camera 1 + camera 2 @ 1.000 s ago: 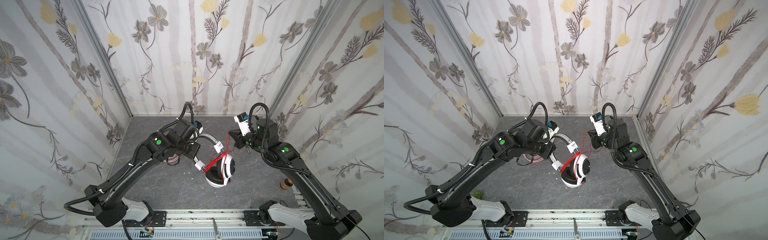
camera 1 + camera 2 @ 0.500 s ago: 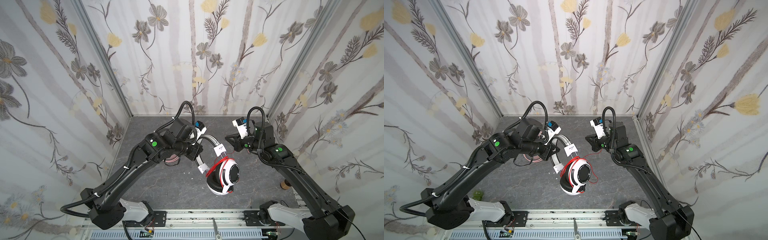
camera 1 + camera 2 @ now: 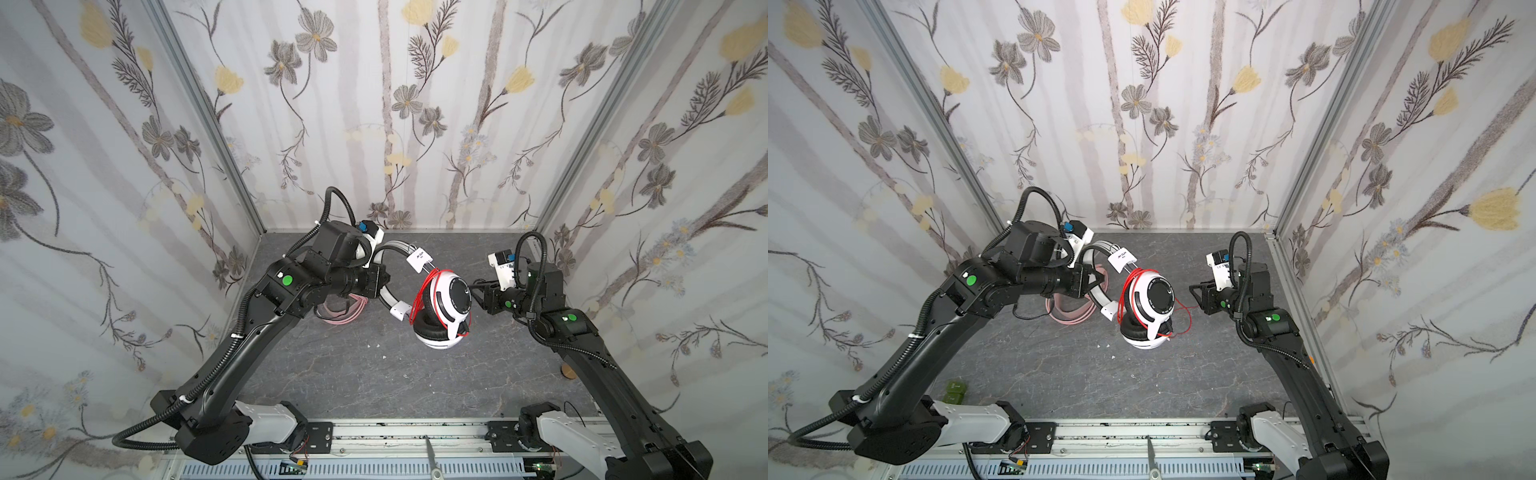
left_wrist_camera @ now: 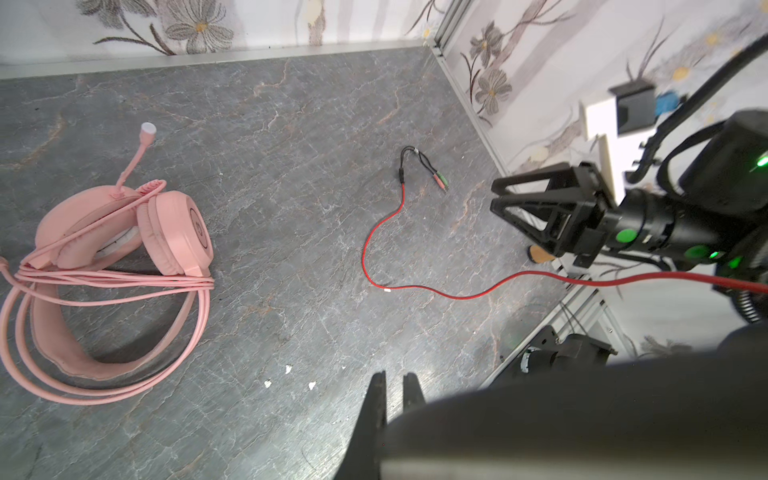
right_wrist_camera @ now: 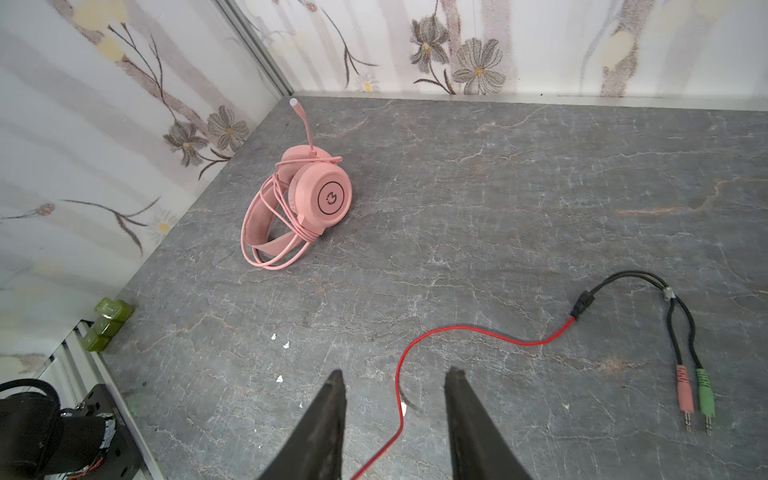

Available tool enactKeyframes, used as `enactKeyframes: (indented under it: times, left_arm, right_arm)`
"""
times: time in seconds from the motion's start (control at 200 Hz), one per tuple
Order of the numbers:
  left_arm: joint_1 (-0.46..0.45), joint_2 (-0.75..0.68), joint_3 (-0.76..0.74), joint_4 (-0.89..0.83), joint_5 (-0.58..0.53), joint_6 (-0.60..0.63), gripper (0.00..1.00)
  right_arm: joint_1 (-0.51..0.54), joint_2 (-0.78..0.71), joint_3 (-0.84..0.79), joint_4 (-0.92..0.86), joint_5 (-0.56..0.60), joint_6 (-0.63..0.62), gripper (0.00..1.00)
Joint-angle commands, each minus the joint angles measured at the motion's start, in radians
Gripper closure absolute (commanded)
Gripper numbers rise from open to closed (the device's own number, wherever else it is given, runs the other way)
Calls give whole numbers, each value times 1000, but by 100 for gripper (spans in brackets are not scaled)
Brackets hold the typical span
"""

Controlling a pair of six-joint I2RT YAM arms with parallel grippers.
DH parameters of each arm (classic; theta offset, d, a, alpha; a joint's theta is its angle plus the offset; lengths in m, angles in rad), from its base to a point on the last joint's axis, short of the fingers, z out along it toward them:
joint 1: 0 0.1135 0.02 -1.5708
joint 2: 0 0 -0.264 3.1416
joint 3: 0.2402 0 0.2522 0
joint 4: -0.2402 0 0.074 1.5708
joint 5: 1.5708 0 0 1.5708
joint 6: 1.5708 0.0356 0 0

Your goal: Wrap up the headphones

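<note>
The white-and-black headphones (image 3: 446,303) (image 3: 1152,303) hang above the table with red cord (image 3: 1185,309) looped round the earcups. My left gripper (image 3: 384,282) (image 4: 395,376) is shut on their white headband, which blurs dark across the left wrist view. The cord's loose end (image 4: 374,257) (image 5: 457,330) trails over the table to pink and green plugs (image 5: 694,395). My right gripper (image 3: 476,289) (image 5: 395,378) is open just right of the earcups, with the cord running slack below its fingers. The pink headphones (image 4: 166,232) (image 5: 320,199) lie at the back left, cord coiled round them.
Green blocks (image 5: 108,324) (image 3: 955,390) sit at the table's front left corner. A small cork disc (image 3: 567,370) lies by the right wall. White crumbs (image 5: 278,340) dot the grey table. Flowered walls close in three sides; a rail with scissors (image 3: 430,461) runs along the front.
My right gripper opened and let go of the red cord, which was taut a second ago, then dropped and drew back right. The left arm turned the headphones; the cord now loops the earcups.
</note>
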Motion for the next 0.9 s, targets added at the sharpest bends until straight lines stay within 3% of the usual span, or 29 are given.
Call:
enactKeyframes:
  times: [0.0,0.23,0.355,0.505,0.894]
  left_arm:
    - [35,-32,-10,132,67,-96,100]
    - [145,-98,-79,266,135,-206,100]
    - [183,-105,-86,283,164,-239,100]
    - [198,-102,-88,285,182,-254,100]
    - [209,-116,-86,283,197,-262,100]
  right_arm:
    - [-20,-29,-62,94,-6,67,57]
    - [-14,-42,-377,436,-122,250,53]
    - [72,-19,-477,602,-127,269,55]
    - [178,73,-473,692,-119,214,55]
    - [189,348,-328,787,-164,159,55]
